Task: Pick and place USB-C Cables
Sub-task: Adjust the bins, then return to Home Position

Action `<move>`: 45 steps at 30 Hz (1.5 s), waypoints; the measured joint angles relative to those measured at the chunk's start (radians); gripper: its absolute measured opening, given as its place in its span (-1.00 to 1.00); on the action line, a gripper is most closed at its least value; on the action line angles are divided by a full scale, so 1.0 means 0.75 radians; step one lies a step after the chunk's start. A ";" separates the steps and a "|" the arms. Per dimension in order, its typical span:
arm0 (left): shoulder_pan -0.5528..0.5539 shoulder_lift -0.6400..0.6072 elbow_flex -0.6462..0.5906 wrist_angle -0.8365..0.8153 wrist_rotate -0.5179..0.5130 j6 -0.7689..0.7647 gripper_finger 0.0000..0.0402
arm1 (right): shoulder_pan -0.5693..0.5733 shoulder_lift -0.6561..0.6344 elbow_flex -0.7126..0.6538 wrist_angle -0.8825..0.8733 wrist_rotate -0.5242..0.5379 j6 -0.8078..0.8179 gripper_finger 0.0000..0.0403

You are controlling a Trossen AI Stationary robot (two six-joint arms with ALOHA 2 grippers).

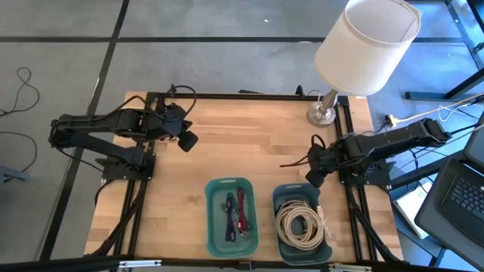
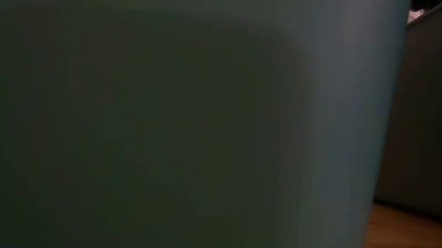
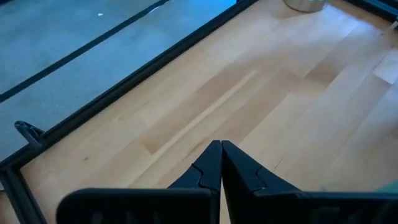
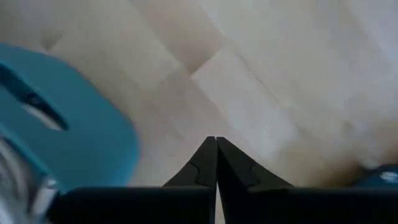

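Table [image 1: 227, 143]: lamp [image 1: 367, 45] at corner; left hand [image 3: 221, 163], right hand [image 4: 216, 158] closed, empty.

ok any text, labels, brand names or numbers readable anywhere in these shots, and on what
None can be read in any view.
Teal trays and: plain walls, no label showing.
White lampshade: blank.
Laptop at the right edge: keys too small to read.
Low view: filled by a tray wall, no marking on it.
Wrist views: only bare wood and the dark fingers, no print.
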 joint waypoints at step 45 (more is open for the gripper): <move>0.000 0.000 0.000 -0.059 0.018 0.016 -0.99 | 0.336 0.074 -0.024 -0.161 0.138 0.550 -1.00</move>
